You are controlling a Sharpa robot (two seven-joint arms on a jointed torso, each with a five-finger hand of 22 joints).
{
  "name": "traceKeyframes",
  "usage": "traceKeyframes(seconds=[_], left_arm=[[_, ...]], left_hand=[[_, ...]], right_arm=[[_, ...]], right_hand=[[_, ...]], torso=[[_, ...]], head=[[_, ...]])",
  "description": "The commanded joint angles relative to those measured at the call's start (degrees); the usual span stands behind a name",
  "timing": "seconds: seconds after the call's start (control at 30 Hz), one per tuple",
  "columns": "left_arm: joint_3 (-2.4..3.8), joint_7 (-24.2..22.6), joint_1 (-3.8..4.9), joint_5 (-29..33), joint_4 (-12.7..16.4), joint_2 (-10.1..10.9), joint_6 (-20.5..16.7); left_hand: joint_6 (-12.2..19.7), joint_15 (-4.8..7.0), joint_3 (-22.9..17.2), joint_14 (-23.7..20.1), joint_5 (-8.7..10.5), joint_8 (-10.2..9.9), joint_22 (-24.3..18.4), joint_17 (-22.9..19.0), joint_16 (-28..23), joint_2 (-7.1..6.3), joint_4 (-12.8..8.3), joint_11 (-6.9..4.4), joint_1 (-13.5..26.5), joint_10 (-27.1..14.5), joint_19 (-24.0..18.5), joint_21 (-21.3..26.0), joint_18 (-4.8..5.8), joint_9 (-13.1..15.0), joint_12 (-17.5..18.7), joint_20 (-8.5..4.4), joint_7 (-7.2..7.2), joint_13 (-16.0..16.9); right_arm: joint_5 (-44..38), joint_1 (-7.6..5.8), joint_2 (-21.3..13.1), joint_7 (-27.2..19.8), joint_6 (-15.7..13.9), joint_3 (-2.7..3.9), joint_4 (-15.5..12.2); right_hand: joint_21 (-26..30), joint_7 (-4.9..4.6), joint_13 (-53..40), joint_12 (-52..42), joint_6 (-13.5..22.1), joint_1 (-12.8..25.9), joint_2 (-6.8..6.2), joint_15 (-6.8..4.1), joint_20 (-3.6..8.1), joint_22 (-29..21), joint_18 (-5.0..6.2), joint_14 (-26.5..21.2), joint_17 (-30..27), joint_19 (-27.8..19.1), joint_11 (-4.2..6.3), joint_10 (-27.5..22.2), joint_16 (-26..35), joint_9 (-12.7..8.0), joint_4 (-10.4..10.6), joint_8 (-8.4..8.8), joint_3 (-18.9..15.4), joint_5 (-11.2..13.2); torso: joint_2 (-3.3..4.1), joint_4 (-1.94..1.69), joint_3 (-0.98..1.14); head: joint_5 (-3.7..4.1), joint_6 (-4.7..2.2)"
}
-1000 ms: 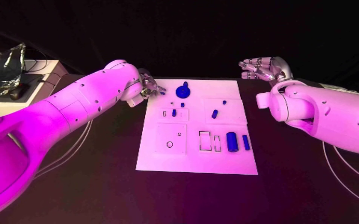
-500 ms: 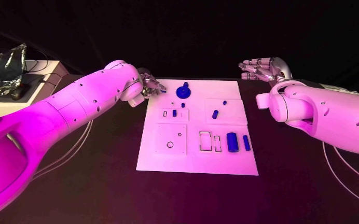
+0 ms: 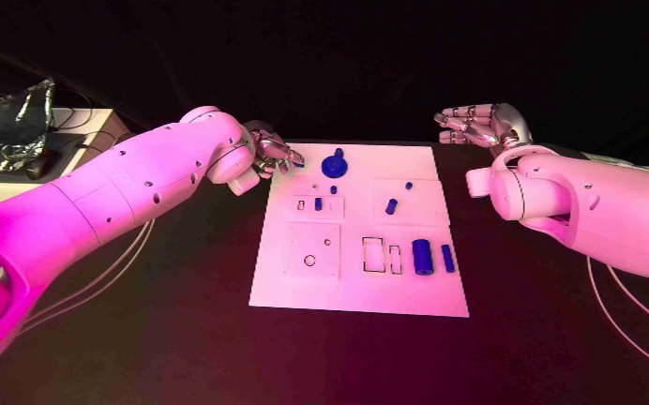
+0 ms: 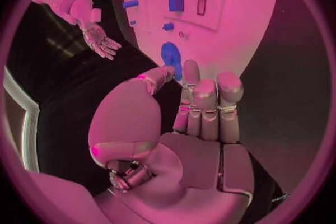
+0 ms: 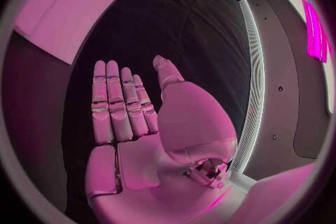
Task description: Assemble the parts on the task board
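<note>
Little has moved since a second ago; the left hand point(image 3: 275, 154) still hovers at the far left corner of the task board point(image 3: 305, 288), fingers curled, holding a small blue part; the right hand point(image 3: 476, 125) stays beyond the far right corner, empty and spread; blue parts point(image 3: 422, 256) lie on the board on the counter point(image 3: 189, 330).

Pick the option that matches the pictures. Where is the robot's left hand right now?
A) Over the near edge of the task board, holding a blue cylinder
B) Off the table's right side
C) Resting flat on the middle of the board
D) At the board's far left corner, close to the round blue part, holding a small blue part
D: the left hand holds a small blue part at the task board far left corner, beside the round blue part.
</note>
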State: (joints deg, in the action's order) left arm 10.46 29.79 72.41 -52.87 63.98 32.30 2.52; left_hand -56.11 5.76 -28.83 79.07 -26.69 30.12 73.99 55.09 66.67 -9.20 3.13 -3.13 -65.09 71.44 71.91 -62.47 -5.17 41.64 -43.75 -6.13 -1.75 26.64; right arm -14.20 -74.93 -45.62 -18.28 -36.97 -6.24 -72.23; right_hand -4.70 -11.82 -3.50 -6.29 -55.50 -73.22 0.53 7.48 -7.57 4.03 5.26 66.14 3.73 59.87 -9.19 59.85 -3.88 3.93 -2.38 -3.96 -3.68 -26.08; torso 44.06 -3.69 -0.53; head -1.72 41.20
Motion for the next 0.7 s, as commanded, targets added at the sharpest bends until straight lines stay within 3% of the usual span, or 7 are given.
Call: traceKeyframes(seconds=[0.03, 0.2, 0.4, 0.53, 0.7], left_arm=[[-0.64, 2.3, 0.03, -1.5, 3.6, 1.4, 1.3], [-1.73, 3.7, 0.0, -4.0, 7.4, 3.3, 1.2], [-3.02, 5.0, -0.26, -6.3, 12.0, 5.6, 0.8], [-4.26, 5.3, -0.54, -7.2, 13.6, 6.4, -0.2], [-5.25, 5.5, -1.11, -7.9, 14.5, 6.5, -0.9]], left_hand=[[-0.4, 0.03, -7.8, 0.8, -1.08, -0.5, 0.5, 0.7, -0.2, 0.27, -8.8, -0.05, 0.6, 0.6, 0.6, -0.9, 0.87, 0.4, 0.4, -0.13, 0.05, -0.1], [-0.7, 0.16, -8.4, 1.2, -1.11, -0.9, 0.8, 1.9, -0.8, 0.51, -9.5, -0.17, 1.4, 1.1, 1.0, -1.3, 0.96, 1.1, 0.7, -0.3, 0.19, -0.1], [-0.2, 0.25, -9.8, 1.6, -1.2, 0.0, 1.2, 2.9, -1.0, 0.69, -10.1, -0.29, 2.9, 0.8, 1.3, -1.8, 0.88, 2.6, -0.3, -0.28, 0.31, 0.5], [-0.1, 0.37, -10.6, 1.8, -1.87, 0.6, 1.6, 3.8, -0.5, 0.74, -10.8, -0.45, 3.8, 0.8, 1.7, -2.4, 0.96, 3.2, -1.0, -0.43, 0.47, 0.5], [0.0, 0.41, -11.2, 1.9, -2.11, 1.1, 1.9, 4.2, -0.3, 1.28, -11.5, -0.45, 4.8, 0.7, 1.9, -2.7, 0.98, 3.6, -1.5, -0.46, 0.5, 0.5]], right_arm=[[-1.3, 0.02, -0.1, -0.6, 1.0, 0.01, -0.4], [-2.1, 0.01, -0.2, -0.9, 1.5, 0.01, -0.9], [-3.2, -0.02, -0.5, -2.0, 2.0, 0.01, -1.4], [-4.3, -0.07, -0.4, -2.5, 2.3, 0.01, -1.6], [-5.4, -0.12, -0.1, -2.8, 2.8, 0.02, -1.4]], right_hand=[[-0.2, -0.03, 0.1, 0.1, 0.3, 0.3, -0.04, -0.11, 0.07, 0.0, -0.73, -0.3, -0.1, -0.2, 0.1, 0.0, 0.3, 0.0, -0.3, 0.15, 0.0, -0.3], [-0.1, -0.08, 0.1, 0.3, 0.4, 0.3, 0.0, -0.01, 0.0, 0.0, -0.78, -0.6, -0.1, -0.4, 0.03, -0.3, 0.3, 0.0, -0.4, 0.18, 0.1, -0.4], [0.0, 0.23, 0.1, 2.4, -1.0, 0.4, 0.1, 0.26, -0.48, 0.1, -1.11, -1.6, -0.1, -2.4, 0.11, 0.8, 0.4, 0.0, -0.9, 0.4, 0.6, -0.6], [0.3, 0.27, 0.1, 2.4, -1.0, 0.5, 0.14, 0.32, -0.64, 0.1, -2.24, -1.8, -0.2, -4.6, 0.06, 0.8, 0.4, 0.0, -1.1, 0.31, 0.9, -0.8], [0.3, 0.11, 0.1, 2.5, -0.8, 0.5, 0.1, 0.61, -0.82, 0.0, -2.43, -2.7, -0.2, -5.3, -0.14, 0.2, 0.4, 0.0, -1.2, 0.39, 0.9, -0.7]], torso=[[-0.21, -0.05, 0.09], [-0.35, 0.03, 0.2], [-0.55, -0.02, 0.13], [-0.61, -0.14, 0.12], [-0.55, -0.11, 0.1]], head=[[-0.01, 0.01], [-0.16, 0.15], [-0.23, 0.33], [-0.28, 0.44], [-0.38, 0.53]])
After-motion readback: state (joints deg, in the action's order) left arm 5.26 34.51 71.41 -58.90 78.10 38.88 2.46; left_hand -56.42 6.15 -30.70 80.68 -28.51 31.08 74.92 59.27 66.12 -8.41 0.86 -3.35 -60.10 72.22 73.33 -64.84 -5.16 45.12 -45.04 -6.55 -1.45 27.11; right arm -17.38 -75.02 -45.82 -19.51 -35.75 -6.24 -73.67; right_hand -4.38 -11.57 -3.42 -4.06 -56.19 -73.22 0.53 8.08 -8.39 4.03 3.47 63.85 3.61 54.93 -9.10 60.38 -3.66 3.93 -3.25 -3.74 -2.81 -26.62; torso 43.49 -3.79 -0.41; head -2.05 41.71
